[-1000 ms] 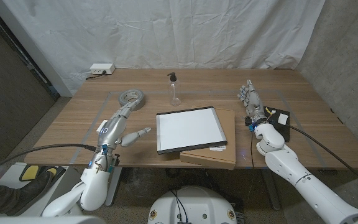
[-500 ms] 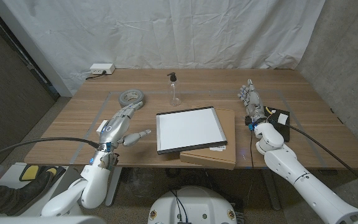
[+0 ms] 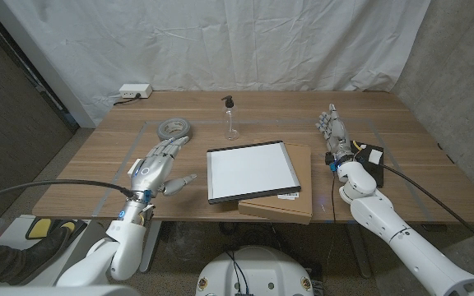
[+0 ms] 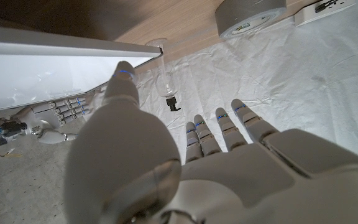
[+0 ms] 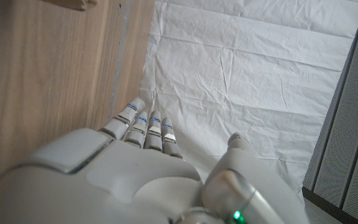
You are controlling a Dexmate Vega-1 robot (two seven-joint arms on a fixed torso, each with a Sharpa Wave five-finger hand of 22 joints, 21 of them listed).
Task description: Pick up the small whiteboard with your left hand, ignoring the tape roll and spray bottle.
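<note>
Whiteboard (image 3: pixel 248 170): flat mid-worktop, overlapping a cardboard piece (image 3: pixel 290 201), not yet lifted.
Left hand (image 3: pixel 156 167): fingers spread, empty, just left of the board; grasp and lift remain.
Right hand (image 3: pixel 334 134): fingers extended, empty, right of the board.
Tape roll (image 3: pixel 174 128), spray bottle (image 3: pixel 230 118): far side, untouched.

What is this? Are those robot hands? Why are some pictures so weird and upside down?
Yes, it is a robot with two arms, standing at a wooden table. One picture looks down from its head. The other two come from cameras on its wrists, so they look turned over. Its left hand and right hand are both open and hold nothing. On the table lie a whiteboard resting on a flat cardboard box, a tape roll and a small spray bottle. The left hand is meant to pick up the whiteboard.
</note>
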